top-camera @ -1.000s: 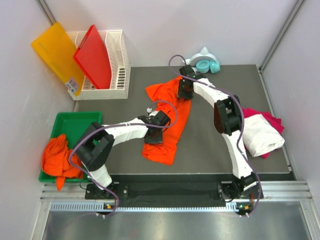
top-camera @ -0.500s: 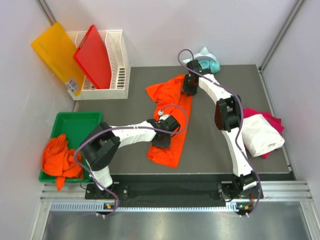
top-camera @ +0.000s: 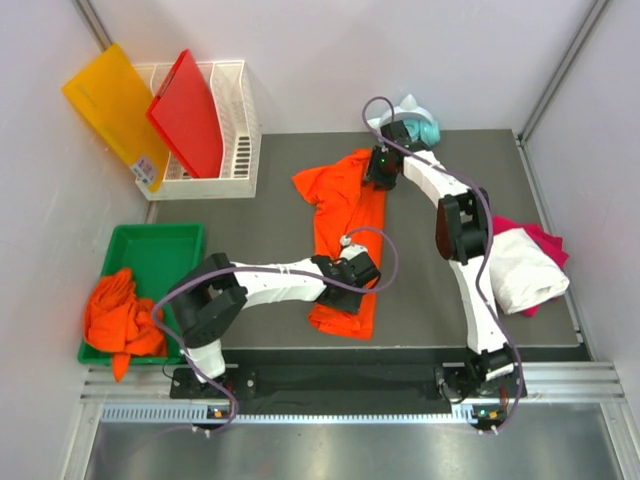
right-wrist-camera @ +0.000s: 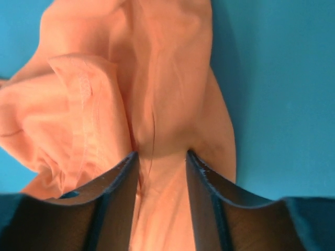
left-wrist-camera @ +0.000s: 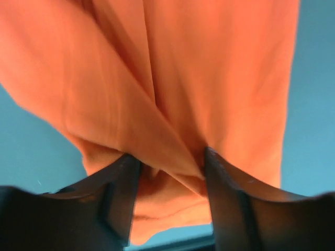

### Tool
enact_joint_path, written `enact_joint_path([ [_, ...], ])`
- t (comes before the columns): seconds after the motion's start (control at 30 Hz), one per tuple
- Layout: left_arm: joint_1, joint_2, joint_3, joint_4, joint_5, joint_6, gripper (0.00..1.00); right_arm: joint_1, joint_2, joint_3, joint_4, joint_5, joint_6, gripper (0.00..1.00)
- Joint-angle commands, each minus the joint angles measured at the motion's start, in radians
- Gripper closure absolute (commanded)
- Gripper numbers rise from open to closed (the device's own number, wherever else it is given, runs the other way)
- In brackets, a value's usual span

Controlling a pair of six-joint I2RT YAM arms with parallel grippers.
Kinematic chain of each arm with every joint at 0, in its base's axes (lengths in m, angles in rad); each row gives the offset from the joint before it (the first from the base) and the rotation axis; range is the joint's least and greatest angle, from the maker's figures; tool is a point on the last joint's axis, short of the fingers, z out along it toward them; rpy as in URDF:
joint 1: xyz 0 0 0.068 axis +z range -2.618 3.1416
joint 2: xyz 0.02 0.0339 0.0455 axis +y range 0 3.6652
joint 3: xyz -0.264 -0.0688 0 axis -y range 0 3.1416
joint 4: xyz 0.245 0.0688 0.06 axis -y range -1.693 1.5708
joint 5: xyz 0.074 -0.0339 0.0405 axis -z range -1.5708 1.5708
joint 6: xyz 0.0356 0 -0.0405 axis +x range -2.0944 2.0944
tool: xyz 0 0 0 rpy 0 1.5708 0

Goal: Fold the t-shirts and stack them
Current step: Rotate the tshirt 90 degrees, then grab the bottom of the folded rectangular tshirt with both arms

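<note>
The desk (top-camera: 540, 160) carries one orange t-shirt (top-camera: 345, 205) drawn out long down its middle, probably so that it lies flat for folding. At the right edge a folded white t-shirt (top-camera: 520, 270) lies on a magenta t-shirt (top-camera: 545, 240) (the stack, it seems). More crumpled orange t-shirts (top-camera: 115, 310) wait in the green tray (top-camera: 150, 245). The left hand (top-camera: 357, 275) is at the shirt's near end and the right hand (top-camera: 379, 172) at its far end, each with fingers apart over the cloth.

Far left: white basket (top-camera: 243, 140), red board (top-camera: 187, 112) standing tilted inside, yellow board (top-camera: 112, 105) leaning just beside it. Green tray (top-camera: 160, 245) by the left side of the dark surface (top-camera: 250, 225). Small teal and white thing (top-camera: 420, 125) at its far edge.
</note>
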Motion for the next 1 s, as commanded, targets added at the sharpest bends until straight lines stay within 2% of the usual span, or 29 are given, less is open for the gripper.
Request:
enact_joint_path([
  [0.0,-0.038,-0.112,-0.046,-0.033,-0.01,-0.072,0.41,-0.019,-0.195,-0.102,0.157,0.022,0.005,0.55],
  [0.13,-0.038,-0.228,-0.023,-0.074,-0.098,-0.098,0.4,-0.017,-0.325,-0.128,0.124,0.019,-0.009,0.52],
  [0.23,-0.038,-0.314,-0.028,-0.107,-0.168,-0.127,0.4,-0.013,-0.48,-0.296,0.16,0.01,-0.009,0.52],
  [0.27,-0.038,-0.334,-0.037,-0.117,-0.187,-0.132,0.4,-0.008,-0.559,-0.401,0.174,0.004,-0.009,0.52],
  [0.43,-0.038,-0.402,-0.101,-0.15,-0.305,-0.163,0.44,0.078,-0.749,-0.692,0.222,0.033,-0.038,0.53],
  [0.57,-0.037,-0.386,-0.165,-0.163,-0.317,-0.2,0.48,0.188,-0.864,-0.887,0.21,0.134,-0.063,0.55],
  [0.73,-0.037,-0.386,-0.235,-0.122,-0.316,-0.216,0.51,0.381,-0.939,-1.01,0.174,0.277,-0.089,0.55],
  [0.97,-0.037,-0.419,-0.302,-0.085,-0.303,-0.227,0.5,0.467,-1.068,-1.232,0.209,0.318,-0.017,0.52],
])
